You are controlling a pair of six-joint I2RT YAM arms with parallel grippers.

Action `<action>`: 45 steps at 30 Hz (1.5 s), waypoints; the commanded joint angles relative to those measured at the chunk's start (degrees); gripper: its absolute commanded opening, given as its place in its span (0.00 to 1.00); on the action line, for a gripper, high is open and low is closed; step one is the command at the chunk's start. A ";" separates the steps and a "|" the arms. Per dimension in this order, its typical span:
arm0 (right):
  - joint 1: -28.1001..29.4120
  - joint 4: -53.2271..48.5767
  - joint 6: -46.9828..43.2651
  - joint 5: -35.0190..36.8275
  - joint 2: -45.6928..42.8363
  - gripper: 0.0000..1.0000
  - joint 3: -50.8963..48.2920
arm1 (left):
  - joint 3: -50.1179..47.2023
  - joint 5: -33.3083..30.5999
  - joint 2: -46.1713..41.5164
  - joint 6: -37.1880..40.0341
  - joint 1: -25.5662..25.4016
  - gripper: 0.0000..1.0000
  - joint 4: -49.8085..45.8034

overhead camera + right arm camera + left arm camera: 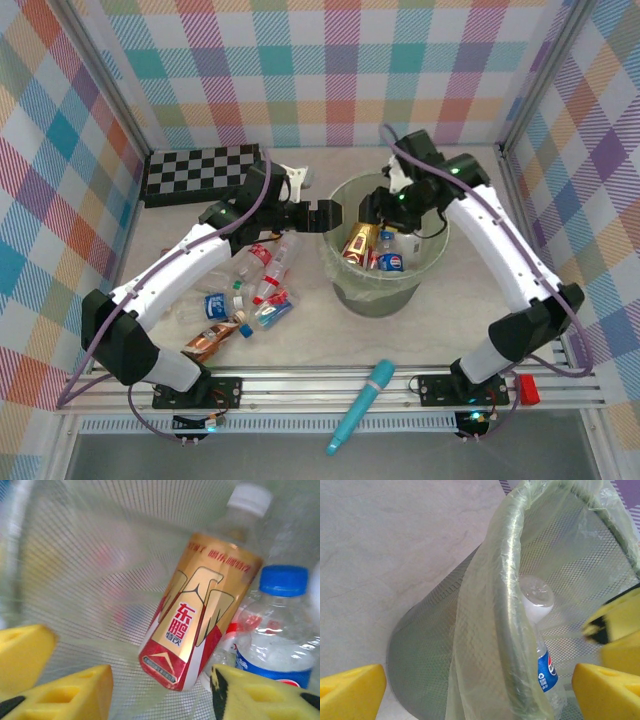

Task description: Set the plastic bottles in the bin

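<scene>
Gold foil catches the eye: the gold-labelled bottle point(197, 610) lies tilted inside the bin point(375, 295). The bin stands mid-tabletop point(430, 330), a touch toward the right edge, and a blue-capped bottle point(280, 630) sits just beside the gold one. The right claw point(385, 208) hangs over the bin's mouth, released, its pads parted and pinching nothing that I can make out. The left claw point(328, 214) is released too and empty, its wide jaws just beside the bin's left rim.

Judging by this, the drop is as good as made, so the care now goes into leaving. Lift the right claw straight up before swinging, lest a finger snag the thin liner point(485, 645) (it drapes loosely over the rim). The left claw should back off the rim likewise, then go for the loose bottles point(255, 290) heaped toward the near left corner.

The overhead view gives that heap and both arms at once. The right wrist camera adds the print on the labels, too small to read from above. The left wrist camera gives the mesh wall and the liner's folds, with a blue-labelled bottle point(546, 670) showing through.
</scene>
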 commanded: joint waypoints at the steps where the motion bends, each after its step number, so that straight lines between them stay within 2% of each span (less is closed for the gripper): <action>1: 1.23 5.29 0.79 -3.57 2.32 0.49 -4.91 | -0.07 -0.51 0.34 -0.99 -0.68 0.95 1.74; 6: 2.70 11.07 3.39 -4.05 5.32 0.42 -13.59 | 0.18 -0.61 0.35 -1.22 -1.00 0.95 1.90; 10: 3.67 12.55 4.81 -1.37 5.76 0.38 -20.26 | 0.12 -0.45 0.58 -1.65 -1.36 0.95 2.17; 16: 4.02 13.39 4.92 0.45 6.22 0.38 -22.74 | 0.51 0.12 1.11 -2.31 -1.74 0.95 3.15; 20: 3.99 11.77 3.31 0.47 4.30 0.41 -16.82 | 2.49 -0.35 0.86 -1.83 -1.73 0.95 1.79; 27: 3.08 5.17 0.13 -0.21 2.20 0.51 -3.61 | 9.71 -4.21 0.09 1.66 -0.62 0.95 -7.81; 34: 0.24 -1.17 -3.37 1.05 -0.01 0.58 3.46 | 12.30 -7.65 -2.98 5.25 5.31 0.96 -18.88; 40: -1.74 -2.57 -5.95 0.01 -3.04 0.60 7.93 | 11.63 -17.68 -1.91 11.71 11.22 0.96 -30.07; 43: -2.21 -2.17 -6.92 -1.37 -4.65 0.61 10.18 | 8.25 -21.32 -0.53 13.82 12.79 0.97 -31.41; 45: -2.74 1.41 -6.73 -5.73 -6.61 0.62 10.06 | 5.01 -21.40 0.54 14.19 13.99 0.97 -30.65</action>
